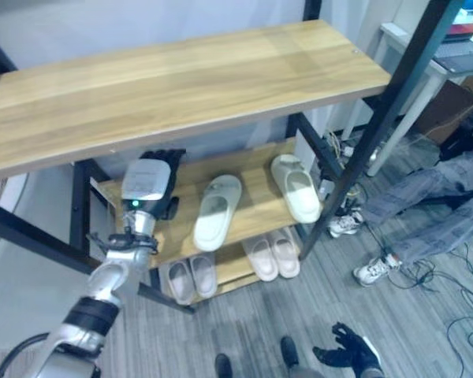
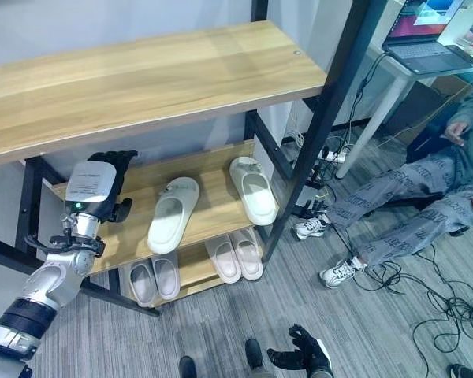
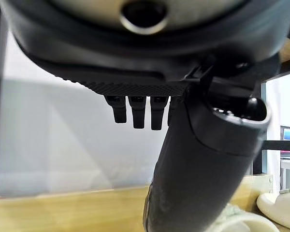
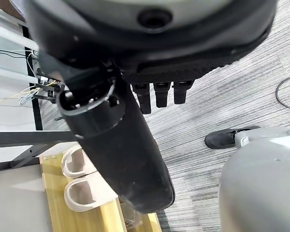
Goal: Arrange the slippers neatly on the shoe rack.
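We see both slippers (image 1: 217, 211) on the middle shelf (image 1: 256, 214) — angled apart, still to be straightened; our left hand (image 1: 159, 183), fingers relaxed and empty, hovers just beside them.

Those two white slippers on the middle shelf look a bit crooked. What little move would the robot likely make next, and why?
Probably swing the left hand sideways to the nearer slipper and nudge it straight. That slipper lies slanted, well apart from the other slipper, while the pairs on the bottom shelf sit side by side. The hand hovers open over the middle shelf, holding nothing.
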### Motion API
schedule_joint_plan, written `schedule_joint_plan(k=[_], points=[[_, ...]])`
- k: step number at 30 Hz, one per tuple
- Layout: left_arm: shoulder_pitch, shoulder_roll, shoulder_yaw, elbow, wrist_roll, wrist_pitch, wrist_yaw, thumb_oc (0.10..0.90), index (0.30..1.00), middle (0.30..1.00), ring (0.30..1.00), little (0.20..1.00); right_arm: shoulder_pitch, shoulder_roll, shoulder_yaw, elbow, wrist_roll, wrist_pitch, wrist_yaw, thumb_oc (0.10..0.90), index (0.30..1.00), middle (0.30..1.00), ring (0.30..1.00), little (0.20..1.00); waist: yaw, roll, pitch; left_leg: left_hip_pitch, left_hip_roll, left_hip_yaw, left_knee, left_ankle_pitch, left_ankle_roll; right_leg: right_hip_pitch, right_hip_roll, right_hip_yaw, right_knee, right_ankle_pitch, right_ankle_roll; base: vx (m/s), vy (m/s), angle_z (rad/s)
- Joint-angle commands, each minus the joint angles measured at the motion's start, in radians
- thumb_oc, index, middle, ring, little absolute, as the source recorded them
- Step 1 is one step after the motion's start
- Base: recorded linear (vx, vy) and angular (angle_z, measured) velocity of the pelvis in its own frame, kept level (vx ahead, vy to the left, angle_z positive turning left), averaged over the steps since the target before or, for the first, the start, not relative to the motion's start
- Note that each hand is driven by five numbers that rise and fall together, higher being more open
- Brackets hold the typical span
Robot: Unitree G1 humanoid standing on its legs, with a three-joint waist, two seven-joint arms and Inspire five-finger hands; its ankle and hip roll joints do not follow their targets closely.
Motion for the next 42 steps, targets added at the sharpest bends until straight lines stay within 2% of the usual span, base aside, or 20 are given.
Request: schedule_joint_plan(k=[1, 4, 16, 21, 26, 32, 33, 36, 42], points=[[-0.142, 0.000, 0.069, -0.011, 0.000, -0.037, 0.063, 0.800, 0.900, 0.900, 0.900, 0.900, -0.001, -0.050, -0.010, -0.072, -0.009, -0.045, 0.001, 0.800, 0.900, 0.900, 0.900, 0.900, -0.008, 0.039, -0.008, 0.006, -0.018, -0.088, -0.005, -0.088, -0.011, 0.062, 0.013, -0.060, 0.000, -0.095, 0.046, 0.04, -0.032, -0.03], [-0.165, -0.026, 0.022, -0.009, 0.025, -0.036, 0.046, 0.800, 0.900, 0.900, 0.900, 0.900, -0.001, -0.061, -0.016, -0.079, -0.002, -0.042, 0.002, 0.800, 0.900, 0.900, 0.900, 0.900, -0.019, 0.052, 0.006, 0.007, -0.016, -0.079, -0.005, -0.087, -0.011, 0.058, 0.016, -0.052, 0.000, -0.092, 0.044, 0.03, -0.041, -0.04], [-0.142, -0.070, 0.004, -0.037, -0.014, -0.080, 0.030, 0.800, 0.900, 0.900, 0.900, 0.900, 0.000, -0.054, -0.026, -0.077, 0.014, -0.039, -0.004, 0.800, 0.900, 0.900, 0.900, 0.900, -0.037, 0.078, 0.013, 0.025, -0.016, -0.060, -0.005, -0.091, -0.011, 0.068, 0.015, -0.038, 0.000, -0.096, 0.040, 0.03, -0.017, -0.07], [-0.195, -0.076, -0.051, 0.050, 0.000, -0.052, 0.029, 0.800, 0.900, 0.900, 0.900, 0.900, -0.010, -0.066, -0.023, -0.083, 0.019, -0.045, -0.014, 0.800, 0.900, 0.900, 0.900, 0.900, -0.048, 0.089, 0.030, 0.010, -0.018, -0.059, -0.005, -0.088, -0.012, 0.050, 0.013, -0.038, 0.000, -0.089, 0.042, 0.01, -0.002, 0.00], [-0.210, -0.085, -0.064, 0.095, -0.016, -0.046, 0.020, 0.800, 0.900, 0.900, 0.900, 0.900, -0.005, -0.067, -0.031, -0.089, 0.022, -0.049, -0.018, 0.800, 0.900, 0.900, 0.900, 0.900, -0.053, 0.090, 0.040, -0.009, -0.018, -0.051, -0.005, -0.084, -0.011, 0.027, 0.011, -0.036, 0.001, -0.081, 0.044, 0.00, -0.004, -0.05], [-0.300, -0.094, -0.113, 0.204, -0.021, -0.011, 0.038, 0.800, 0.900, 0.900, 0.900, 0.900, -0.004, -0.087, -0.036, -0.122, 0.033, -0.060, -0.025, 0.800, 0.900, 0.900, 0.900, 0.900, -0.065, 0.094, 0.074, -0.050, -0.019, -0.039, -0.005, -0.074, -0.011, -0.020, 0.009, -0.026, 0.002, -0.063, 0.050, -0.01, 0.004, -0.09], [-0.323, -0.093, -0.122, 0.226, -0.030, -0.006, 0.034, 0.400, 0.300, 0.300, 0.300, 0.300, -0.007, -0.090, -0.037, -0.127, 0.037, -0.060, -0.027, 0.800, 0.900, 0.900, 0.900, 0.900, -0.066, 0.094, 0.078, -0.055, -0.019, -0.037, -0.005, -0.071, -0.011, -0.027, 0.010, -0.026, 0.003, -0.061, 0.051, 0.00, 0.000, 0.00], [-0.349, -0.090, -0.110, 0.206, -0.055, 0.000, 0.013, 0.400, 0.300, 0.300, 0.300, 0.300, -0.005, -0.086, -0.044, -0.137, 0.039, -0.057, -0.027, 0.800, 0.900, 0.900, 0.900, 0.900, -0.062, 0.097, 0.086, -0.065, -0.020, -0.036, -0.005, -0.068, -0.010, -0.037, 0.009, -0.026, 0.004, -0.058, 0.051, 0.00, 0.000, 0.00], [-0.369, -0.139, -0.097, 0.119, -0.075, -0.021, 0.005, 0.400, 0.300, 0.300, 0.300, 0.300, -0.020, -0.073, -0.036, -0.108, 0.048, -0.054, -0.024, 0.800, 0.900, 0.900, 0.900, 0.900, -0.061, 0.105, 0.106, -0.066, -0.024, -0.037, -0.005, -0.069, -0.009, -0.040, 0.007, -0.025, 0.007, -0.060, 0.048, 0.00, -0.013, -0.07]])
